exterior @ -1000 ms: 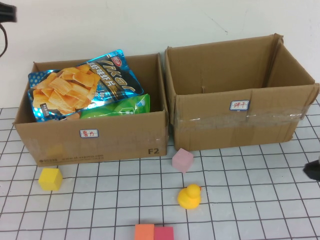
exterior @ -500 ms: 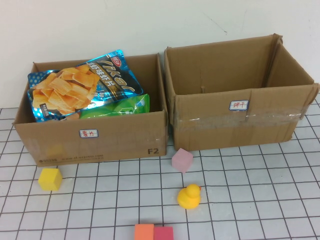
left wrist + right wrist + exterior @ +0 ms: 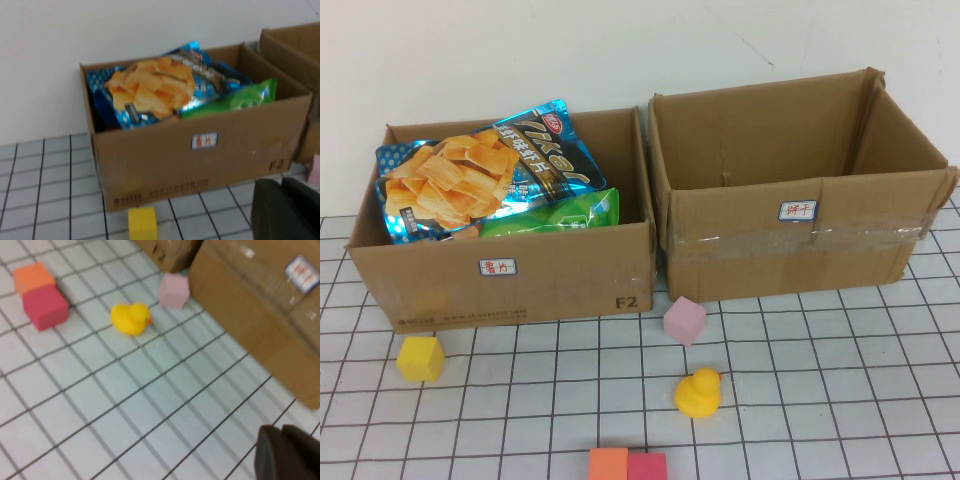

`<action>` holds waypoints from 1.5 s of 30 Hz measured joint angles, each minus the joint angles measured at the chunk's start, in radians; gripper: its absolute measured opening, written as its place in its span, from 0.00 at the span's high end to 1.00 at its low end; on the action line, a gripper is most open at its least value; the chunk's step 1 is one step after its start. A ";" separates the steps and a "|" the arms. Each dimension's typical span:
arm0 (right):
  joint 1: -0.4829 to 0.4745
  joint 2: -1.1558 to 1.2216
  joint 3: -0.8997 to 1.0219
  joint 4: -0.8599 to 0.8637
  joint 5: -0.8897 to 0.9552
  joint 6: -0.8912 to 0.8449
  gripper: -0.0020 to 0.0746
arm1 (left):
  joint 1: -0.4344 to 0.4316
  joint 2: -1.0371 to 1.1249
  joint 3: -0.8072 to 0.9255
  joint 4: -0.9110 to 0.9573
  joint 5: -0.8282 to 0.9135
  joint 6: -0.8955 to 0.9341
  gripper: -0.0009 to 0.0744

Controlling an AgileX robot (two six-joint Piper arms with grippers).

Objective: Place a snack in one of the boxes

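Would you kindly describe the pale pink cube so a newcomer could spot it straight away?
Find the two brown cardboard boxes side by side; the pale pink foam cube sits on the gridded white table just in front of the gap between them. Its neighbours are a yellow rubber duck and darker orange and magenta blocks nearer the camera. Neither pincer is near it.

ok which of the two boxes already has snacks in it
The left box: a blue chip bag and a green bag lie inside. The right box shows none. Neither gripper appears in the high view.
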 joint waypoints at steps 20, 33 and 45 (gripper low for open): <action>0.000 -0.159 0.169 0.024 0.014 0.030 0.98 | 0.000 -0.192 0.184 -0.026 -0.036 -0.051 0.99; 0.000 -0.160 0.169 0.026 0.018 0.030 0.98 | 0.000 -0.194 0.242 -0.036 0.063 -0.057 0.99; 0.000 -0.160 0.169 0.031 0.026 0.030 0.98 | 0.223 -0.313 0.371 -0.037 0.070 -0.057 0.99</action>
